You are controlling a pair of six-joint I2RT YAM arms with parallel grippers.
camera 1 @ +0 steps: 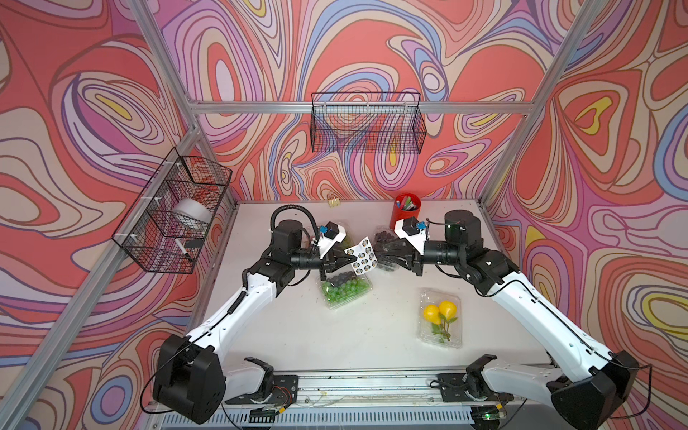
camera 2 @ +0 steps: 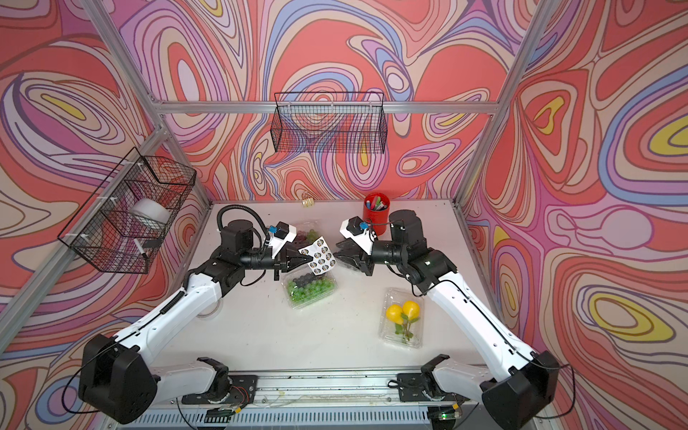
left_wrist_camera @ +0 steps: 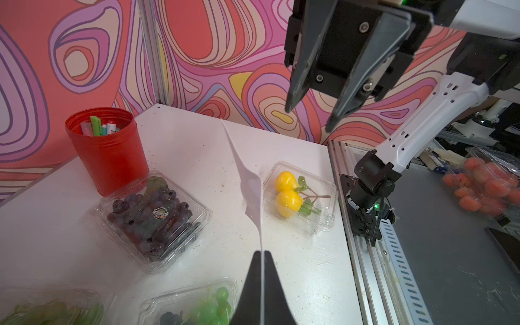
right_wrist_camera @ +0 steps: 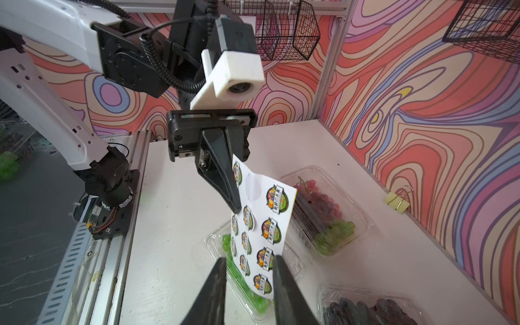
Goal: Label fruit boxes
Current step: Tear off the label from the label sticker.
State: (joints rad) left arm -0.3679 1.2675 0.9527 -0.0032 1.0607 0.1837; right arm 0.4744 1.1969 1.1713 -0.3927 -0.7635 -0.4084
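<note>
My left hand (right_wrist_camera: 235,208) pinches the sticker sheet (right_wrist_camera: 264,225); my right hand (left_wrist_camera: 308,119) is spread. The fruit boxes (left_wrist_camera: 152,222) lie on the surface (camera 1: 298,335), the green grape box (camera 1: 346,290) below the sheet. Probably light, thin, slippery: I would grip rims.

Bright, even, diffuse light; sharp top views, soft wrist-view foregrounds.
Faint, soft-edged shadows are cast on the matte white tabletop (camera 1: 298,335) in both top views, where the silver aluminium frame post (camera 1: 163,48) is slightly bowed by wide-angle distortion. Small glare patches are seen on the clear plastic clamshell box of dark purple grapes (left_wrist_camera: 152,216); the clear plastic clamshell box of green grapes (left_wrist_camera: 197,306) is rendered blurred.
</note>
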